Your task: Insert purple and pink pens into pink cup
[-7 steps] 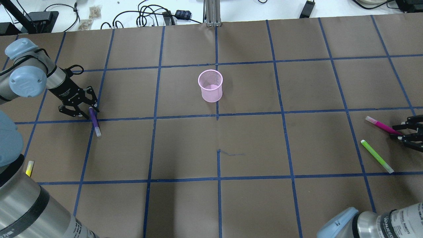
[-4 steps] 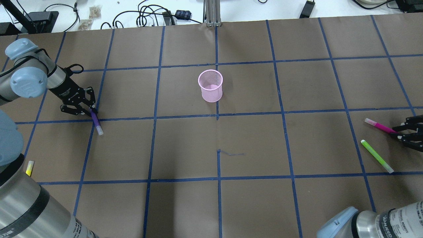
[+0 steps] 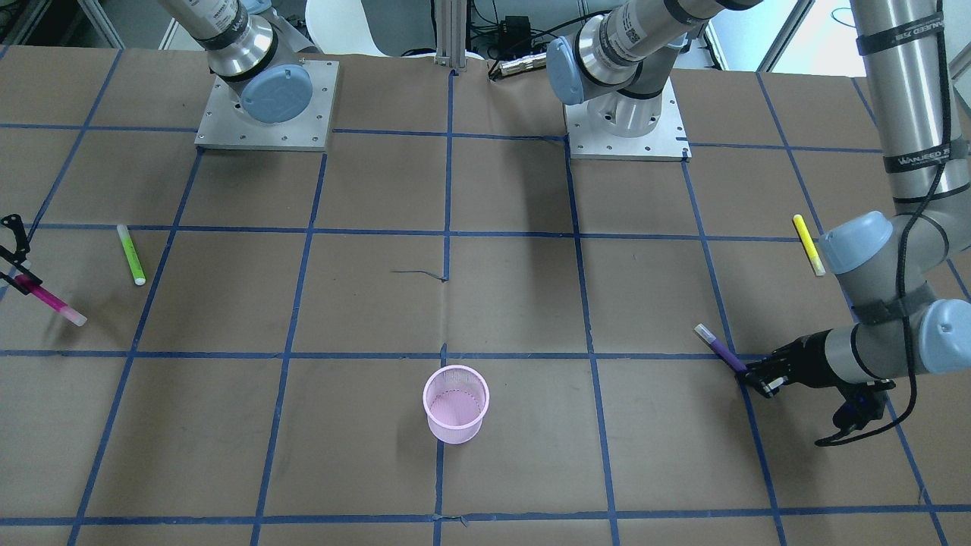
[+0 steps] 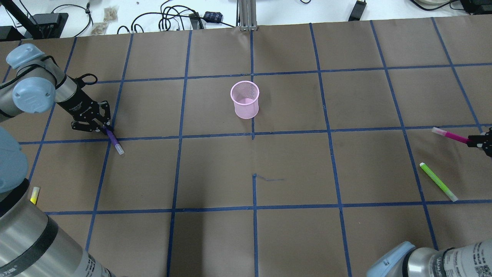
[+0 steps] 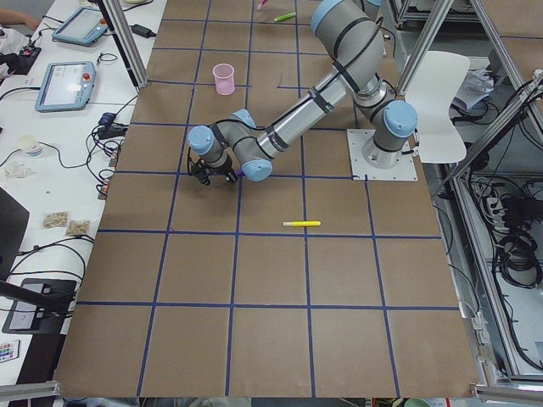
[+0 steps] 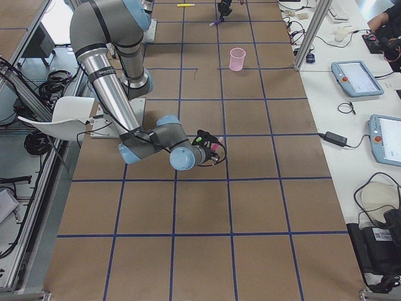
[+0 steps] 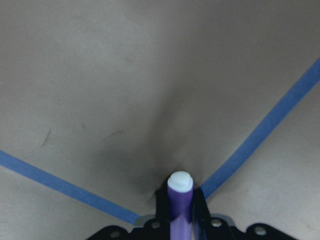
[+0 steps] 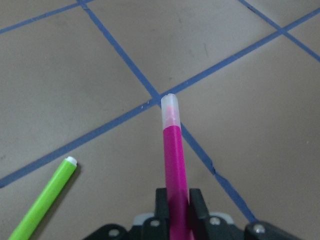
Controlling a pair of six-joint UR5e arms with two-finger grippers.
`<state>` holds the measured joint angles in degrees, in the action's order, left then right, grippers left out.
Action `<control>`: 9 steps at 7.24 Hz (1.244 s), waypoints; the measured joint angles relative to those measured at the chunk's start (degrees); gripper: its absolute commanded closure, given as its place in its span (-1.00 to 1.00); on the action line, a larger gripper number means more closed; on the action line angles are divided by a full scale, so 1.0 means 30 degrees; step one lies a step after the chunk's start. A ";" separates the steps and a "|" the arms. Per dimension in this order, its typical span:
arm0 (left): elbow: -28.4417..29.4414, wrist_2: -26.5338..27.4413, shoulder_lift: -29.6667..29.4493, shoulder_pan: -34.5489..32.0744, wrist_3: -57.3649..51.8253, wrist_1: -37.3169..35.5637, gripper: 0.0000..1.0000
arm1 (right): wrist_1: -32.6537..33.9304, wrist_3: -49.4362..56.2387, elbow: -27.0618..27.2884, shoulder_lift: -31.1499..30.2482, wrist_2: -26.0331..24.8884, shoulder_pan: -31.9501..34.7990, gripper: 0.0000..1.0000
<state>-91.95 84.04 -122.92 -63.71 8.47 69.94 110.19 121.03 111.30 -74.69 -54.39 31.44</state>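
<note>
The pink mesh cup [image 4: 245, 99] stands upright near the table's middle; it also shows in the front view [image 3: 455, 403]. My left gripper [image 4: 104, 130] is shut on the purple pen [image 4: 114, 141], held down at the table with its white cap pointing away; the left wrist view shows the pen [image 7: 180, 205] between the fingers. My right gripper [image 4: 478, 142] at the right edge is shut on the pink pen [image 4: 449, 135], lifted above the table; the right wrist view shows that pen [image 8: 172, 165] clamped.
A green pen [image 4: 438, 181] lies on the table near my right gripper, also in the right wrist view [image 8: 42, 200]. A yellow pen [image 4: 34, 195] lies at the left, near my left arm's base. Blue tape lines grid the brown table.
The right gripper has lifted its pen off the table. The right gripper has closed on the pink pen and moved up toward the far side. The purple pen's free end has swung slightly right.
</note>
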 measured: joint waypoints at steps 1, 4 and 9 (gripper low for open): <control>0.0030 -0.0011 0.0217 -0.0185 0.0068 0.0063 0.98 | -0.0022 -0.1646 -0.0006 -0.1347 -0.0280 0.0967 0.90; 0.0063 -0.0329 0.0705 -0.0534 0.0206 0.0318 0.99 | 0.0157 -0.9759 0.0013 -0.5228 -0.2349 0.6513 0.89; 0.0084 -0.0593 0.1745 -0.1336 0.0225 0.1158 0.99 | 0.3998 -2.3444 -0.0055 -0.5743 -0.8448 1.8593 0.86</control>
<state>-91.70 82.26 -117.69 -67.72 9.14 73.42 122.19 50.70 111.14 -91.92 -79.74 87.22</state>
